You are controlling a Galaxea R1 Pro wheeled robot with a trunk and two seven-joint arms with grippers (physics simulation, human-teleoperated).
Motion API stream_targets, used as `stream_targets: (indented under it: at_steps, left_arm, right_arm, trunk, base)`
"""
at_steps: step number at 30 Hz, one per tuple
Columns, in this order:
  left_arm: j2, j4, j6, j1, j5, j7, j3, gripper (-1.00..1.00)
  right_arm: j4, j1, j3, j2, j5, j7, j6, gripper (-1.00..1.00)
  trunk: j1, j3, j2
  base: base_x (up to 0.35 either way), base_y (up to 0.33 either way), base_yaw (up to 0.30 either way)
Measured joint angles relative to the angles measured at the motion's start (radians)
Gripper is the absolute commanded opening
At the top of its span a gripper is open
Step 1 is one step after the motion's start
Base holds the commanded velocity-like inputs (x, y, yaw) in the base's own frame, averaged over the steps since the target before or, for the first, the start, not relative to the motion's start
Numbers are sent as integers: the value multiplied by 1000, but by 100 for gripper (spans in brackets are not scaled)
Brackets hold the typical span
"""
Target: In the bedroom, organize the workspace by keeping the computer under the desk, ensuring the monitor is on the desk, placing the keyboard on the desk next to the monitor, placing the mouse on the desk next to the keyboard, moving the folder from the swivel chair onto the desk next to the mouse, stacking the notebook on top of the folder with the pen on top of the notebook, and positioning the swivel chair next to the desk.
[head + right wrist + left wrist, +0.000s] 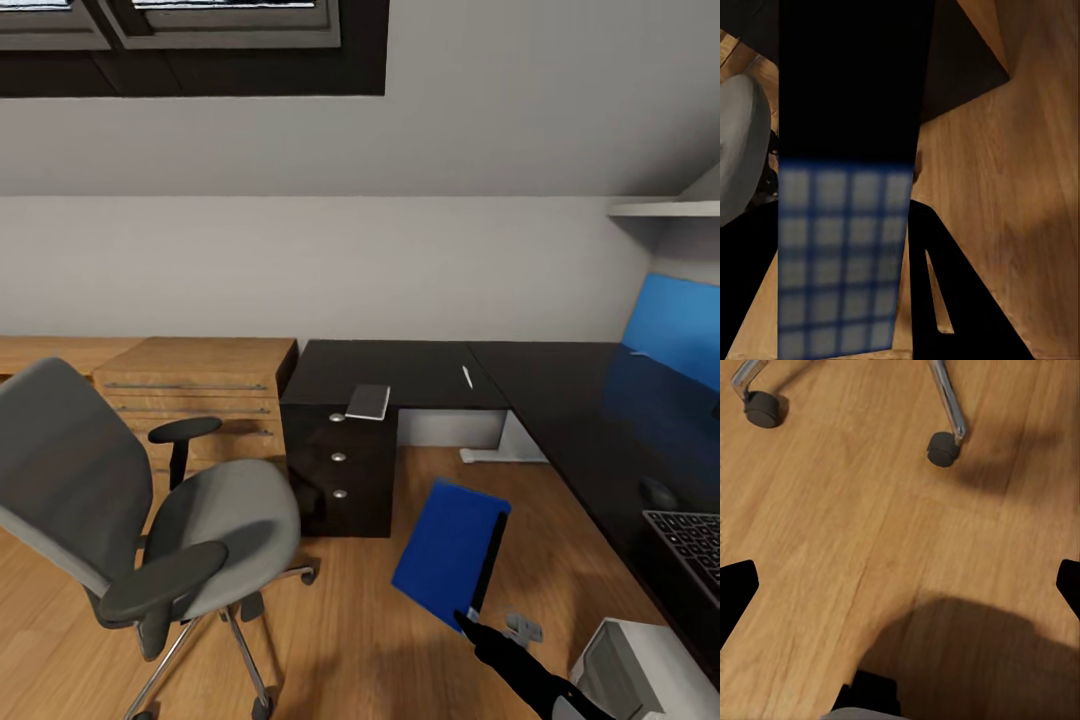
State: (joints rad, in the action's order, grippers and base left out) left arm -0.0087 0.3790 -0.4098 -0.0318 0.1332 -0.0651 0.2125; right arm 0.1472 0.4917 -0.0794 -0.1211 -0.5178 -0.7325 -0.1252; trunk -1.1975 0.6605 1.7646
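- The right gripper is clamped on the lower corner of the folder, which hangs tilted in the air over the wood floor, in front of the desk.
- Thick, box-like and bright blue, the folder is probably stiff (though a corner pinch may let it swing); a grip further along an edge would likely steady it.
- The left gripper's fingers stand wide apart above the floor.
- The swivel chair, grey and padded, stands well left of the desk.
- Keyboard and mouse lie on the desk's glossy black top; a small notebook and pen lie on its far wing.
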Motion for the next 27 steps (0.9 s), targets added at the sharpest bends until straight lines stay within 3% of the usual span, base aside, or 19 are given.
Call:
stream_targets:
  at_steps: [7, 27]
  left_arm:
    - [-2, -21, 0, 0, -1, 0, -1, 100]
    - [-3, -29, 1, 0, -1, 0, -1, 100]
  right_arm:
    - [-48, 0, -1, 2, 0, -3, -1, -100]
    - [-51, 0, -4, 5, -10, -2, 1, -100]
  trunk:
    - [27, -22, -49]
    - [104, -85, -189]
  base:
    - [0, 0, -5]
    - [0, 0, -39]
